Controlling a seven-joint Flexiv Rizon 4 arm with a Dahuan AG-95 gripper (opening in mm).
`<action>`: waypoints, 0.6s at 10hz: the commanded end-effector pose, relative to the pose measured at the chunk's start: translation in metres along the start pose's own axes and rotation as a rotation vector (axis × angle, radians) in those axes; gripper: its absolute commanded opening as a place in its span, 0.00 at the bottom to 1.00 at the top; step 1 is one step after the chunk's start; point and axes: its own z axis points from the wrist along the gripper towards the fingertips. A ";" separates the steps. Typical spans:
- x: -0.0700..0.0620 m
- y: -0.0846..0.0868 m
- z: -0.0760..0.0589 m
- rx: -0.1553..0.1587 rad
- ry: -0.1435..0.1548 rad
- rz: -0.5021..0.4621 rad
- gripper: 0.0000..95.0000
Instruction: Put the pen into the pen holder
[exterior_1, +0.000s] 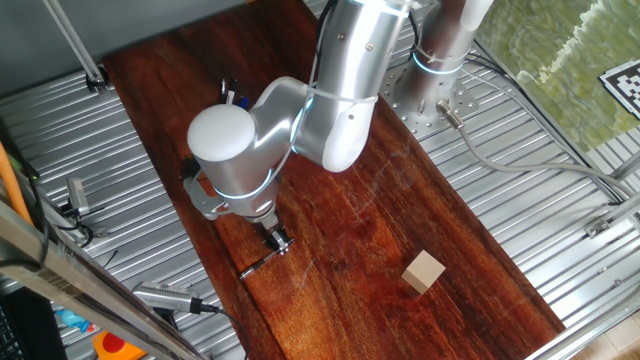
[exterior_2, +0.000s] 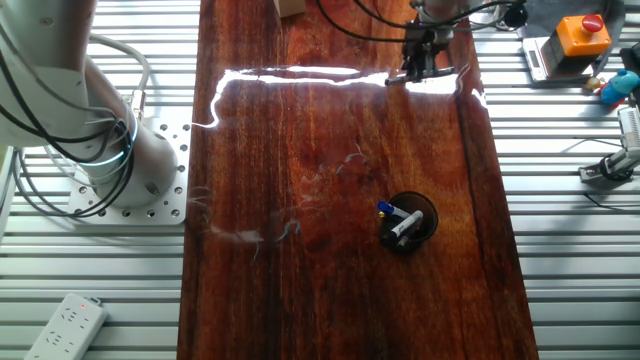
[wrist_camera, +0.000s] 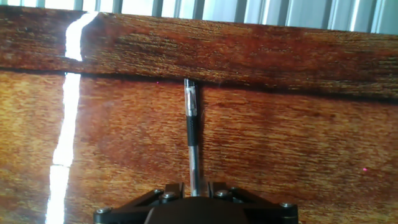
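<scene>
The pen (wrist_camera: 191, 134) is slim and dark grey and lies flat on the wooden table. It also shows in one fixed view (exterior_1: 256, 266) and in the other fixed view (exterior_2: 440, 73). My gripper (wrist_camera: 194, 186) is down at the table and straddles one end of the pen. A small gap shows between each of the fingers (wrist_camera: 173, 186) and the pen, so the gripper is open. It also shows from the side (exterior_1: 277, 243) and from the far end (exterior_2: 420, 66). The pen holder (exterior_2: 408, 222) is a short black cup holding blue-tipped pens. It stands far from the gripper and is mostly hidden behind the arm (exterior_1: 232, 97).
A tan wooden block (exterior_1: 424, 271) sits on the wood to the right of the gripper. The table's long edge (wrist_camera: 249, 25) runs just beyond the pen's far tip, with ribbed metal past it. A metal cylinder with a cable (exterior_1: 165, 297) lies off the board.
</scene>
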 end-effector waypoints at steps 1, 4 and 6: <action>0.000 -0.001 0.002 -0.001 0.000 0.002 0.20; 0.003 -0.002 0.005 0.002 0.001 0.002 0.20; 0.004 -0.003 0.009 0.002 0.001 0.004 0.20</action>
